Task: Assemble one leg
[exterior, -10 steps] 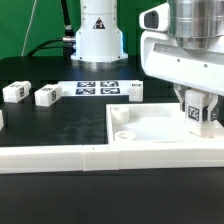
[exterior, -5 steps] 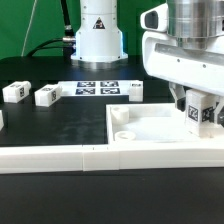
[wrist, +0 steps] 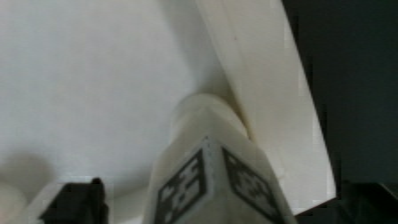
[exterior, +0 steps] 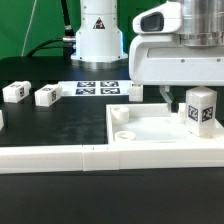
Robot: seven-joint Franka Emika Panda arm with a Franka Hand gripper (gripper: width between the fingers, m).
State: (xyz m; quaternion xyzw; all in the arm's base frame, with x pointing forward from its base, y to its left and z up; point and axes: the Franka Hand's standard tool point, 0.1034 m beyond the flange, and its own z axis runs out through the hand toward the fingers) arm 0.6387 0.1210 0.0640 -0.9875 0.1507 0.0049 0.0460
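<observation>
Gripper: open, its two dark fingers spread either side of the leg with a gap showing on each side; it holds nothing.
Gripper height: in the exterior view the white wrist housing hangs above the leg, and one dark fingertip shows lower than the leg's top, just beside it.
Leg: stands upright on the panel, near the panel's near corner on the exterior view's right, with a black-and-white tag facing the camera (the wrist view looks down its length and shows tags on two faces).
Leg seating: whether its foot sits in a corner hole cannot be told.
Panel: large flat white square lying on the bench, with two round raised holes visible along its edge on the exterior view's left.
Border rail: long white strip along the near side of the panel, touching it.
Spare blocks: four alike, and, lying on the bench off the panel.
Marker board: flat on the bench between the spare blocks.
Bench: black surface.
</observation>
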